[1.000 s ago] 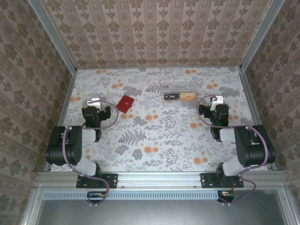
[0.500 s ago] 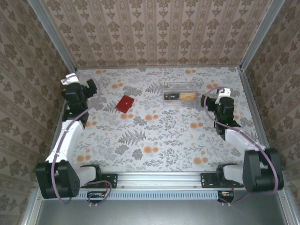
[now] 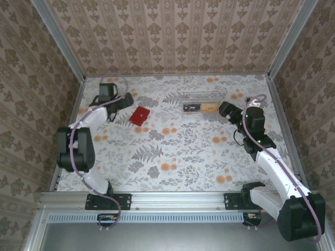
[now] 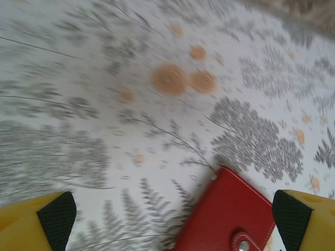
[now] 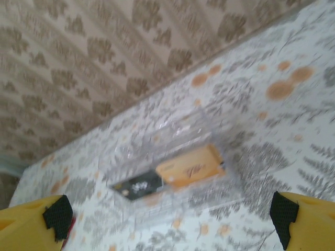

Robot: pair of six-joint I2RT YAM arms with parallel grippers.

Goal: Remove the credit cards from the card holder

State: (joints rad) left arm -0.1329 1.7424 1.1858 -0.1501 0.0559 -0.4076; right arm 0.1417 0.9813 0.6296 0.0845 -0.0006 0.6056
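The floral desk [image 3: 178,151] is seen from above. Toward its back a clear box [image 3: 201,104] is set, facing the wide-open right pincer [image 3: 226,110]. The closed red card holder [image 3: 140,115] is laid flat, just beside the wide-open left pincer [image 3: 125,100].

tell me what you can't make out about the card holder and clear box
card holder: left wrist view, lower part cut off by the bottom edge; it is shut, hiding any cards.
clear box: right wrist view, blur makes print on the orange item inside unreadable.
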